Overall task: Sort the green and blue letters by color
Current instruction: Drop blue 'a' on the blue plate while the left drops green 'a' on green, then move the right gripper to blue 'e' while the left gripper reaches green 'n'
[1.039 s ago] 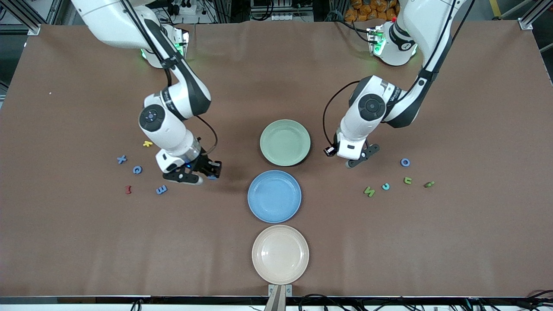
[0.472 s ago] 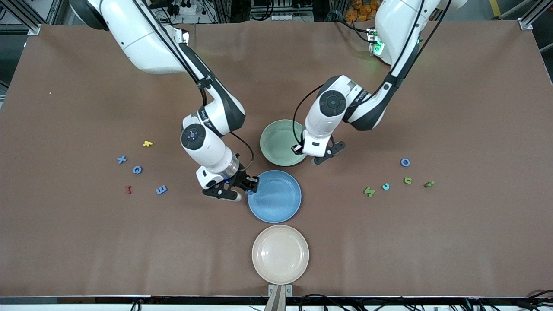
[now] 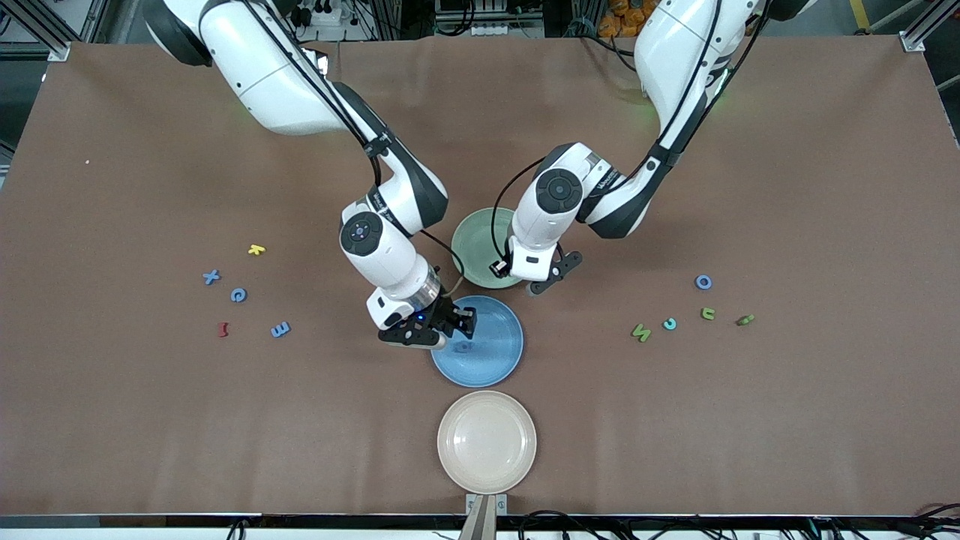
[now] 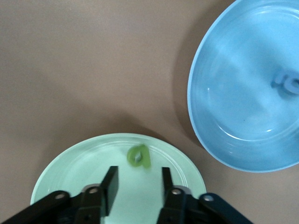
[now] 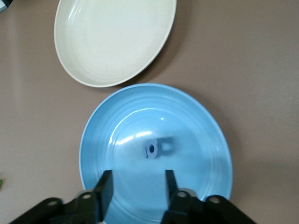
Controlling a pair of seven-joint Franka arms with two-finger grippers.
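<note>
My right gripper (image 5: 135, 186) hung over the blue plate (image 5: 196, 140) with its jaws spread and nothing between them. A small blue letter (image 5: 152, 149) lay flat near the middle of that plate, just ahead of my fingertips (image 5: 106, 179) and clear of them. In the front view that gripper (image 3: 442, 330) sat over the plate's rim toward the right arm's end of the table, with the blue letter (image 3: 464, 346) beside it in the dish.

My left gripper (image 4: 138, 179) hung over the green plate (image 4: 70, 163), jaws likewise parted and empty. A green letter (image 4: 138, 156) lay in that plate, in line with the gap between my fingers (image 4: 111, 179) but ahead of them and untouched. From the front this gripper (image 3: 536, 279) stood over the green plate's (image 3: 472, 240) edge nearest the blue plate (image 3: 495, 352).

A cream plate (image 3: 487, 441) lay nearest the front camera, in line with the other two.

Toward the right arm's end, loose on the table (image 3: 150, 420), were a blue X (image 3: 211, 277), a blue O (image 3: 238, 295) and a blue E (image 3: 280, 328), with a yellow letter (image 3: 256, 249) and a dark red letter (image 3: 222, 328) near them. Toward the left arm's end lay a blue O (image 3: 703, 282), a green N (image 3: 641, 332), a teal letter (image 3: 669, 323) and two more green letters (image 3: 708, 313) (image 3: 744, 320).
</note>
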